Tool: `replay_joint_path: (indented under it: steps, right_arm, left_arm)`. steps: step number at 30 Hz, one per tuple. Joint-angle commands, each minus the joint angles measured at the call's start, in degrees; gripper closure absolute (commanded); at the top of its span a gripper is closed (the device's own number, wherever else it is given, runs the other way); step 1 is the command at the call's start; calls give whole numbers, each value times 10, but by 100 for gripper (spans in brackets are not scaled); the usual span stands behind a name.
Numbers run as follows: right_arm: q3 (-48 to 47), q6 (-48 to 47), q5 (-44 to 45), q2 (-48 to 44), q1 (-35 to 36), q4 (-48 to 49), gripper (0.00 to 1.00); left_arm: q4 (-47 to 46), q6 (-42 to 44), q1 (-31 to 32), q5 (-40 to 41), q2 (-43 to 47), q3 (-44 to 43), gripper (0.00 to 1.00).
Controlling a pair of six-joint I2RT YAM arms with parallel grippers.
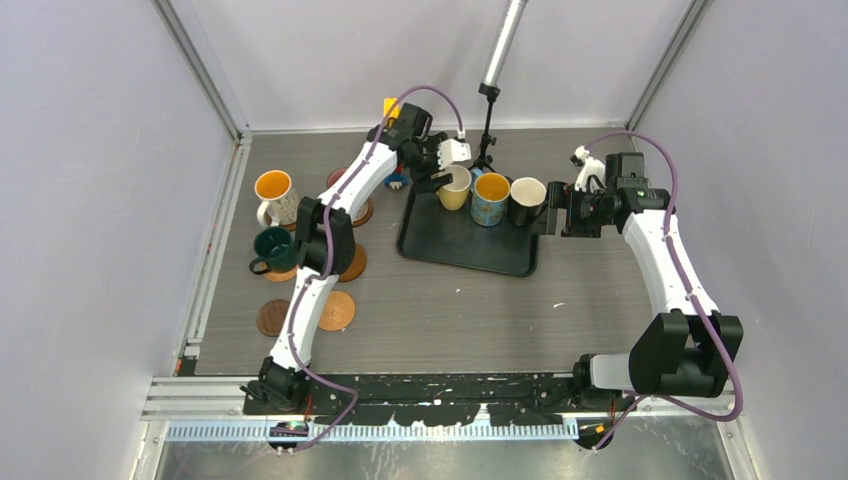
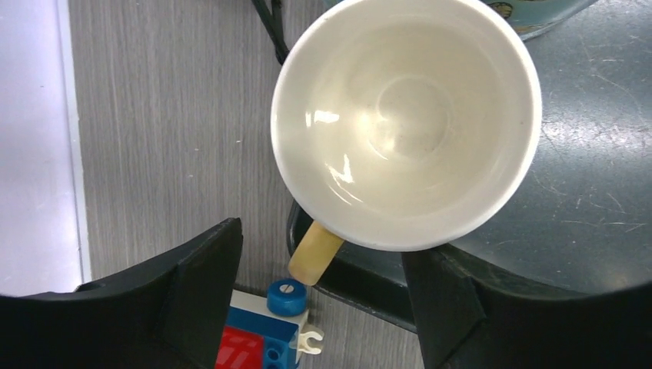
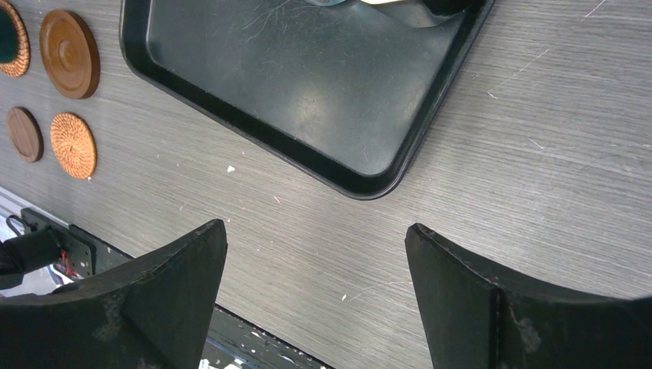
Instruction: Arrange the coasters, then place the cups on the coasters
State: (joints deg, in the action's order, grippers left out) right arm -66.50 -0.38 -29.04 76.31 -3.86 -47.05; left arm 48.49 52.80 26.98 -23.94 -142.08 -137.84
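The left gripper (image 2: 324,242) stands wide, jaws either side of the cream-yellow mug (image 2: 406,123), which fills the upper centre of its wrist view on the black tray (image 2: 584,231) corner. The right gripper (image 3: 315,229) gapes wide over the table (image 3: 538,154).

Blue cup (image 1: 491,200) close beside cream cup (image 1: 456,190)

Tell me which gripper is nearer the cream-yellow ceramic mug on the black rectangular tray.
Left. The left gripper is just above the cream-yellow ceramic mug, jaws open and not touching it. The right gripper is open at the black rectangular tray's opposite, right end.
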Motion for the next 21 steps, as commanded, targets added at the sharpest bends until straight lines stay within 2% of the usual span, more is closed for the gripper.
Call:
replay_joint_path:
  steps: [1,4,7,10,16,21]
  right_arm:
    - [0,-13,5,-25,2,4,10]
    - [-2,-14,6,-23,2,4,10]
    - [-5,-13,6,-18,2,4,10]
    - [-9,-11,3,-12,2,4,10]
    - [-20,-8,1,1,2,6,10]
    - [-22,-13,5,0,2,4,10]
  left_arm:
    - [15,16,0,-50,22,5,30]
    - [14,18,2,-71,45,45,44]
    - [4,18,3,-80,62,75,52]
    - [3,14,5,-74,60,76,55]
    - [-17,-39,7,-54,34,44,55]
    - [-33,-76,10,-57,33,52,66]
